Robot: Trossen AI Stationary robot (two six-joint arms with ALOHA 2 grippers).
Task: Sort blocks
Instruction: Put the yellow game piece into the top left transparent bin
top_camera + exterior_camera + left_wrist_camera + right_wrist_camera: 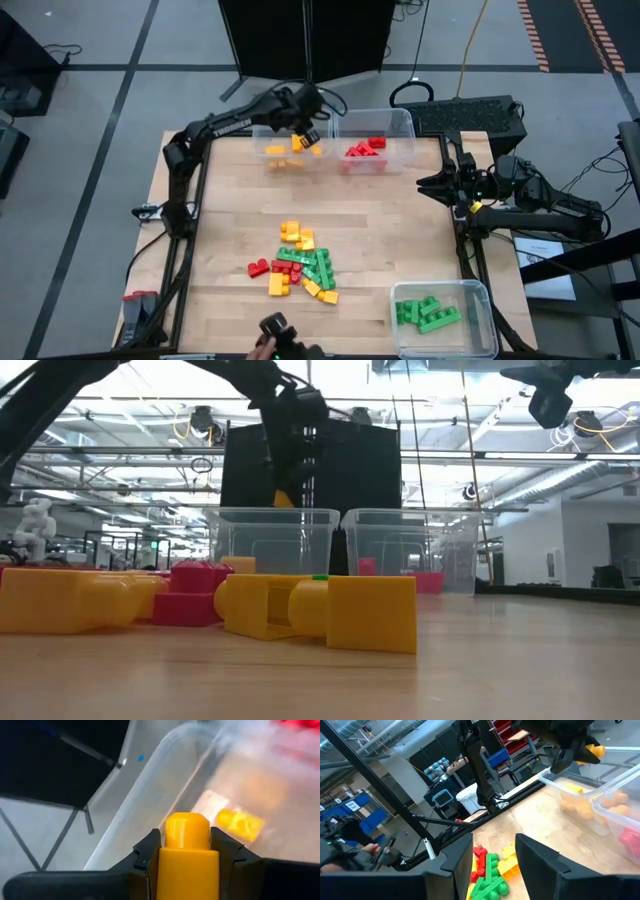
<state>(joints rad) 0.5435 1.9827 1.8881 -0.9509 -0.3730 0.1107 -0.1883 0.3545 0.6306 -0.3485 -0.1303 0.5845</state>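
Left gripper (306, 135) jaws clamped on yellow brick (187, 855), poised directly over yellow-brick bin (268, 135). Brick's long axis in line with the jaws. Right gripper (428, 185) jaws apart, parked well clear of that bin.

Pale wood surface (230, 210) with a black frame. Loose blocks (297, 262) are yellow-orange, red and green. Clear bins: one (275, 135) with yellow-orange bricks, one (395, 125) with red, one (480, 300) with green. Dark left tool (185, 857) grips a yellow brick (187, 855).

Workshop hall with grey floor

A pale wooden tabletop (240, 200) stands on grey tiled flooring (90, 110); bright ceiling strip lights (450, 385) and blue storage crates (497, 757) lie beyond.
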